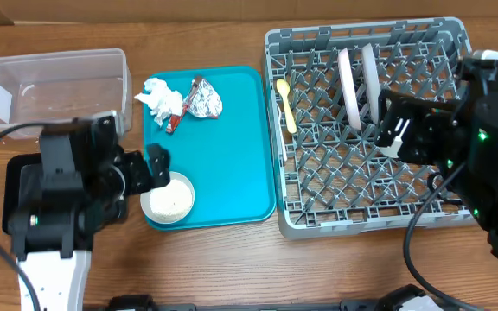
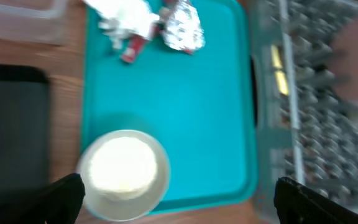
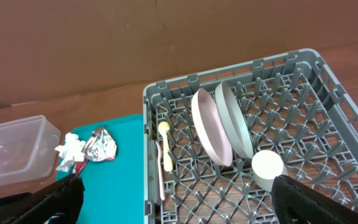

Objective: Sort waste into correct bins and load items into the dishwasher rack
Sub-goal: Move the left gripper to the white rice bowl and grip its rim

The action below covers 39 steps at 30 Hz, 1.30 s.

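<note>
Two black robot arms are hanging over a warm brown, wood-grain tabletop [image 1: 232, 268], its grain running left to right. A plain brown cardboard wall [image 3: 135, 43] is closing off the far side of it.

From where I'm standing, the left pincer [image 2: 179, 186] is hovering released, fingers spread wide, over the near end of the teal serving tray [image 1: 232, 164]. It is just beside a small pale bowl [image 1: 167, 197] that is holding white rice-like grains [image 2: 120, 168]. The right pincer [image 3: 178, 183] is likewise gaping, gripping nothing, above the grey dishwasher rack [image 1: 366, 226], which is taking up the right side of the tabletop.

At the end of the teal tray away from the arms, a crumpled white paper napkin [image 1: 156, 97] and a crumpled silver foil wrapper [image 1: 204, 99] are lying close together, with the wrapper's red print showing between them. The clear plastic tub [image 1: 59, 91] is sitting on the wood to the left of the tray. The shallow black tray [image 2: 11, 130] is lying nearer the arms, partly under the left one.

Inside the rack, a pale pink plate [image 3: 209, 130] and a pale grey-blue plate [image 3: 236, 121] are standing on edge side by side between the pegs. A small white cup [image 3: 267, 168] is sitting just beside them, and a yellow spoon [image 1: 285, 104] is lying along the rack's left side.
</note>
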Each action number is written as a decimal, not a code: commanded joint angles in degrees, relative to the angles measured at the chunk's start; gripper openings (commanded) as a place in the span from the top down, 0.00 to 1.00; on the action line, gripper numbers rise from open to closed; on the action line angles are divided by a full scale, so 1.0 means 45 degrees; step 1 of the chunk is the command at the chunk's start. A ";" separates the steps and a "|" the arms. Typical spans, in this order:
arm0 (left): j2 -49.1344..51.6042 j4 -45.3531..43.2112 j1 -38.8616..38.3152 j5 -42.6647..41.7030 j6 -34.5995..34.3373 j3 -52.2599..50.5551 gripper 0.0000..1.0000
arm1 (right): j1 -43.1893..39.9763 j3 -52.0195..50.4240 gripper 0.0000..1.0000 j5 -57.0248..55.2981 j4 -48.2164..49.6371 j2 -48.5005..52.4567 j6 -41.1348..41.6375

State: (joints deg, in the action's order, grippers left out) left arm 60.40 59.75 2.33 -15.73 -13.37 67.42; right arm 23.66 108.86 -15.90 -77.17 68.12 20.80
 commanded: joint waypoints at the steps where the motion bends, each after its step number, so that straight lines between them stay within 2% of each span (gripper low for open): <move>1: 0.0894 0.0306 0.0029 -0.2093 0.0729 0.0685 0.00 | -0.0034 0.0141 0.00 0.0063 -0.0155 0.0301 -0.0005; 9: 0.1127 0.0510 -0.0476 -0.1734 0.0928 0.0699 0.00 | 0.0189 -0.0359 0.00 0.0214 -0.1506 -0.0913 -0.1656; 14: 0.1146 0.0476 -0.0520 -0.0860 0.0976 0.0699 0.00 | 0.0491 -0.2327 0.00 0.0209 0.0321 -0.3303 -0.2215; 19: 0.1146 0.0325 -0.0525 -0.0845 0.0967 0.0699 0.00 | 0.0491 -0.3653 0.00 0.0209 0.1481 -0.4993 -0.2210; 39: 0.1715 0.0631 -0.0529 -0.0408 0.0971 0.0685 0.00 | 0.0491 -0.3691 0.00 0.0214 0.0068 -0.5066 -0.2210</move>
State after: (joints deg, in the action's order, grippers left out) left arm 66.32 61.65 0.34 -18.00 -10.28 69.17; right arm 25.61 92.44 -15.00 -76.99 45.54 11.29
